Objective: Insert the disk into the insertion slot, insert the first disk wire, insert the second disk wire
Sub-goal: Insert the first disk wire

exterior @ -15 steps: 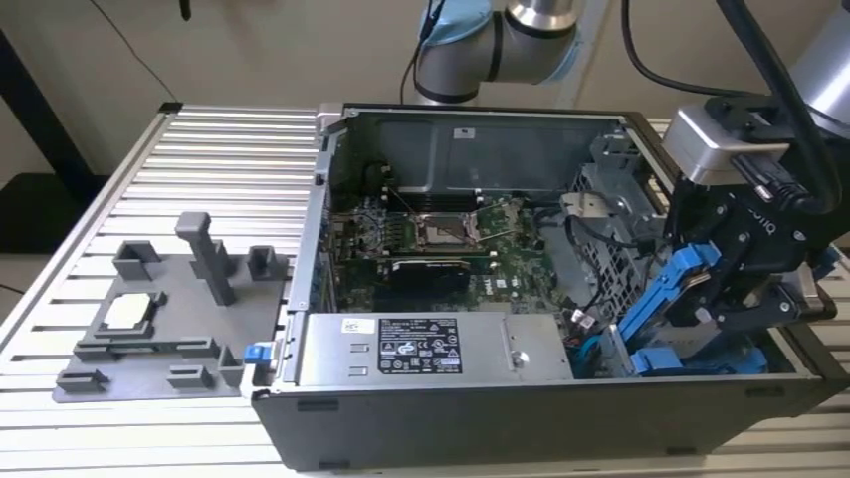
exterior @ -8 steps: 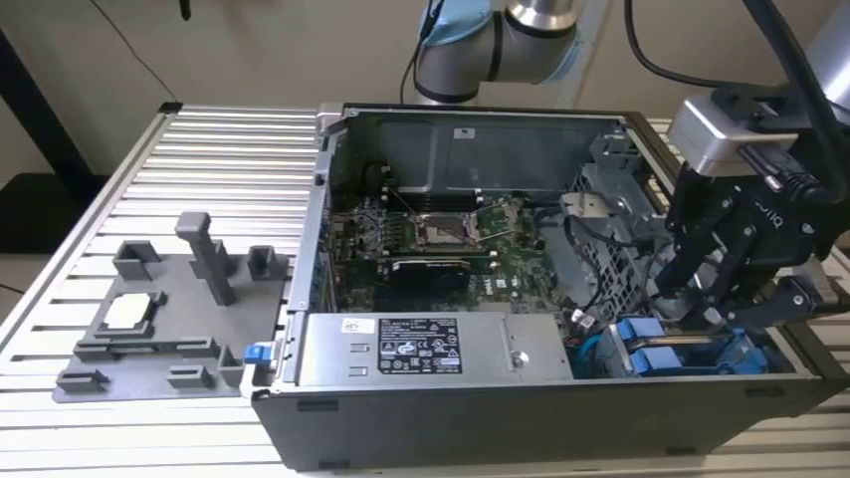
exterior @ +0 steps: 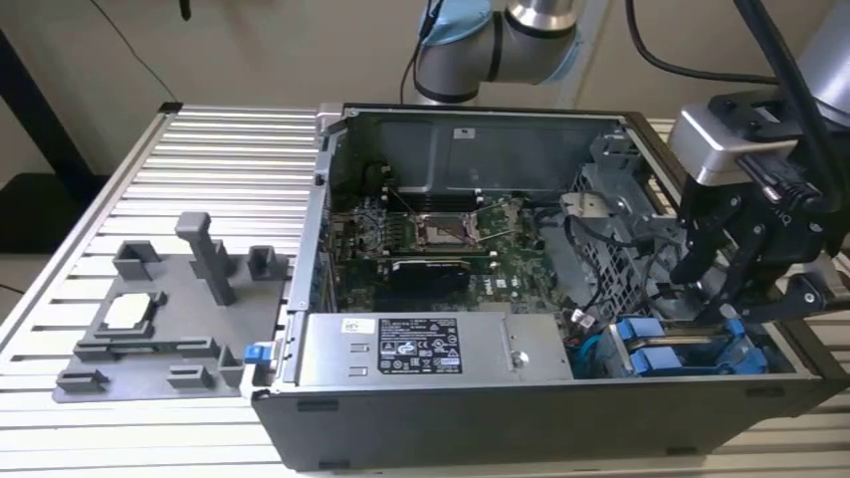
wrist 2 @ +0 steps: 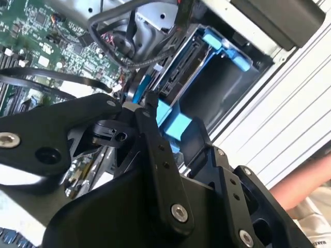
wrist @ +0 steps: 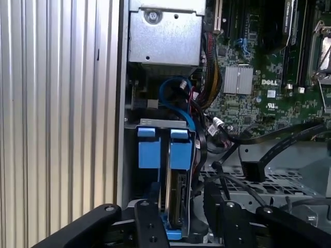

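Slatted table: one computer case, two blue frames.

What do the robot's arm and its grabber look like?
The arm is a shiny silver-grey tube with a light blue cap on its joint. The gripper is black, built from flat bars held by silver screws, and sits under a silver-grey block. Thick black cables run along it.

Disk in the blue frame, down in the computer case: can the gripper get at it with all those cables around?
Probably yes. The gripper sits right at the disk, whose near edge is bare in the first wrist view. The black cables lie beside it, toward the motherboard, not across it.
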You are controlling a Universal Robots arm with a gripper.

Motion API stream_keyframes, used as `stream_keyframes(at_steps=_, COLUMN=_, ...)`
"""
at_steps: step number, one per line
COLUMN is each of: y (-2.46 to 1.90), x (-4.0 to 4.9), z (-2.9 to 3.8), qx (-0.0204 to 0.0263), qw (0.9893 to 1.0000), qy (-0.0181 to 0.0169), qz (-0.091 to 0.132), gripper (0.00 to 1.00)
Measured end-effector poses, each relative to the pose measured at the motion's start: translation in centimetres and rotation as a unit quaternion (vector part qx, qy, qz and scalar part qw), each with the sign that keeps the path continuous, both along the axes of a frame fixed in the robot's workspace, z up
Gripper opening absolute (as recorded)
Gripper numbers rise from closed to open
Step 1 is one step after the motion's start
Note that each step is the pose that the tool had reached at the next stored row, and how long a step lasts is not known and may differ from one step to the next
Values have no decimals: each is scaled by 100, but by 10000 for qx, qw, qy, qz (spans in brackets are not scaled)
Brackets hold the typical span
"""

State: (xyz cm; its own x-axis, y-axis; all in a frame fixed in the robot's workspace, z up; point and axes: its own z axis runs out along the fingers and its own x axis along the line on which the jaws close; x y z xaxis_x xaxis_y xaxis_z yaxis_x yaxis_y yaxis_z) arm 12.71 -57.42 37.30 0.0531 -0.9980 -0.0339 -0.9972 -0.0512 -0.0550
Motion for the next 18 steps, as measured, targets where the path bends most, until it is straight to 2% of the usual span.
stream_keyframes(at_steps=1, y=0, x=1, z=1, qx=0, qw=10000, qy=-53, qz=23, gripper=47)
stream_keyframes(at_steps=2, y=0, x=4, z=0, qx=0, qw=10000, qy=-62, qz=54, gripper=47)
stream_keyframes(at_steps=7, y=0, x=46, z=0, qx=2, qw=9997, qy=-63, qz=235, gripper=47)
stream_keyframes(at_steps=18, y=10, x=218, z=0, qx=3, qw=9990, qy=-63, qz=452, gripper=47)
